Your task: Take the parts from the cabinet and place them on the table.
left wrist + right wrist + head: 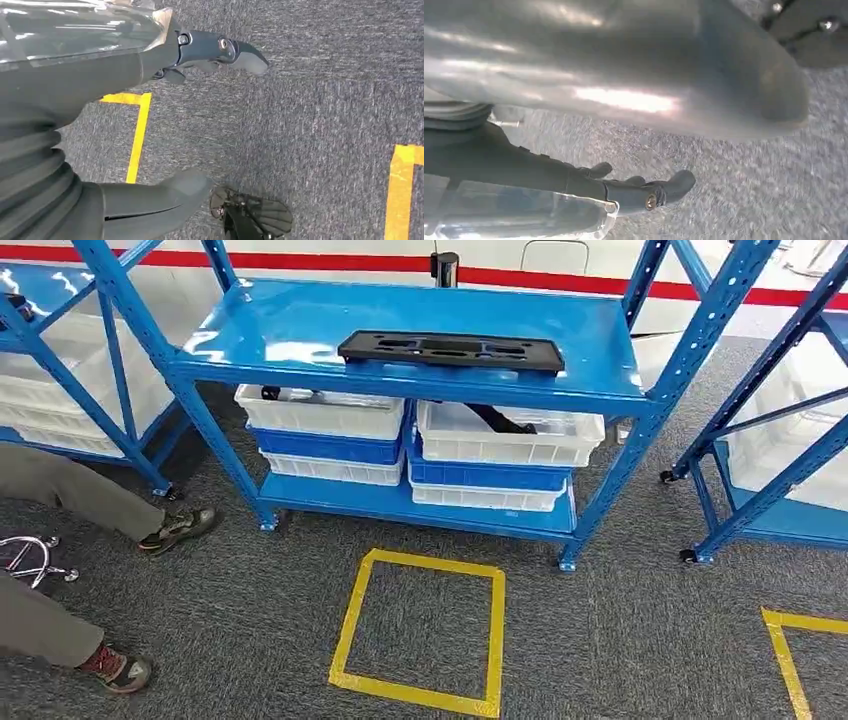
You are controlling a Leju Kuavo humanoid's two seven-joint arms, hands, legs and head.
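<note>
**On the rack's top shelf: part in place, both hands empty**

On the top shelf of the blue metal rack (300, 325), a flat black plastic part w/ cut-out slots (450, 349) lies lengthwise, near the front edge, right of centre. Below it, on the lower shelf, sit stacked white and blue plastic crates (325, 435); the right-hand white crate (505, 435) holds another dark piece, too hidden to identify. No worktop visible from the head cam.

Left hand (150, 130) hangs over grey carpet (620, 630), thumb and dark fingers apart, nothing between them. Right hand (589, 182) likewise hangs over carpet, fingers loosely extended, holding nothing.

Yellow tape square (420, 630) marks the floor just in front of the rack; a person's shoes and trouser legs (120, 515) at the near left.

Progress, as a judgement: black part isn't on any worktop, so at least this one is left to carry. Whether other parts are already moved can't be told. Arms are down, not reaching.
</note>
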